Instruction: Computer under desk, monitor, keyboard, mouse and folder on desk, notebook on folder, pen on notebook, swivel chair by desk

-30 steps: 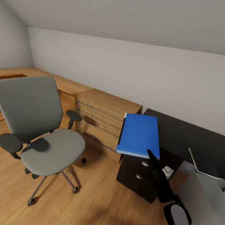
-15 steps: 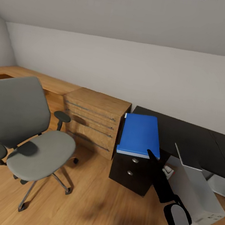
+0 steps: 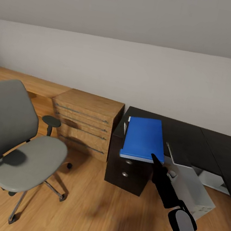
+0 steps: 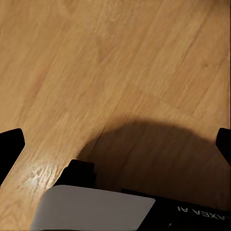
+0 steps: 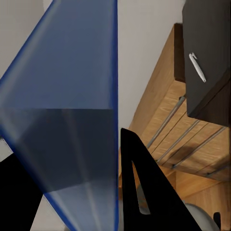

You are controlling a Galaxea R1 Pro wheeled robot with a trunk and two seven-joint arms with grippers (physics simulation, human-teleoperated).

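My right gripper (image 3: 156,160) is shut on the near edge of the bright blue folder (image 3: 143,136), holding it flat in the air. In the head view the folder overlaps the left end of the black desk (image 3: 198,139). The right wrist view shows the folder (image 5: 72,96) pinched between the black fingers (image 5: 139,183), with a white pen (image 5: 197,66) lying on the desk top beyond. The grey swivel chair (image 3: 22,148) stands at the left, its seat bare. The grey-white computer (image 3: 191,187) sits below the desk. My left gripper (image 4: 115,144) hangs open over the wood floor.
A black drawer unit (image 3: 125,170) stands beneath the desk's left end. A light-wood dresser (image 3: 86,121) and a low wooden shelf (image 3: 19,79) line the white wall. Wood floor (image 3: 86,216) lies between the chair and the desk.
The camera has turned right, so chair, dresser and desk have shifted left in the picture. The folder and right gripper keep their place in the view.
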